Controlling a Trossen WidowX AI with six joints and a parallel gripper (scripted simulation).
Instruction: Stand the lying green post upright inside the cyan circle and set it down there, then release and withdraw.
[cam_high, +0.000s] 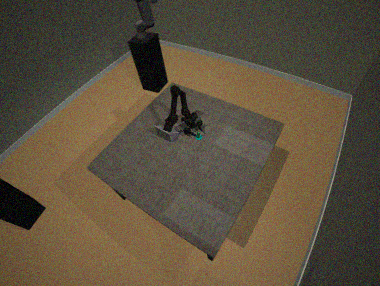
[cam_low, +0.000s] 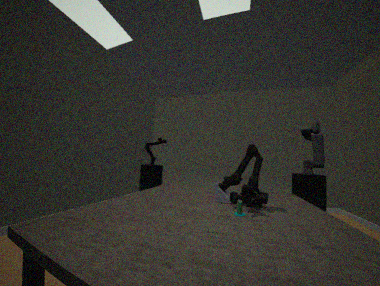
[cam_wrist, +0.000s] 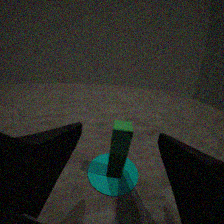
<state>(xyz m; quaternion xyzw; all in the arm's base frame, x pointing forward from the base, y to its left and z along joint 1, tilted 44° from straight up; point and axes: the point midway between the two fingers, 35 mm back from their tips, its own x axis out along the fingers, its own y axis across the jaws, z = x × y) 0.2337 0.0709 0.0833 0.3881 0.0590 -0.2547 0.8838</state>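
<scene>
The green post (cam_high: 199, 134) (cam_low: 239, 206) (cam_wrist: 119, 150) stands upright on the cyan circle (cam_high: 199, 138) (cam_low: 243, 214) (cam_wrist: 129, 176). In the wrist view its foot is inside the circle, near the middle, with cyan showing around it. My gripper (cam_wrist: 120, 133) is open. Its two dark fingers stand wide apart, one on each side of the post, with a visible gap to it on both sides. In the top and exterior views the gripper is low over the table just behind the post, and its fingertips are too small and dark to make out.
A pale grey tilted panel (cam_high: 167, 134) (cam_low: 222, 194) stands on the table (cam_high: 145, 170) (cam_low: 150, 235) close beside the arm. Black pedestals stand off the table, one (cam_high: 148, 65) (cam_low: 309, 190) carrying a grey arm and another (cam_low: 151, 176) carrying a dark arm.
</scene>
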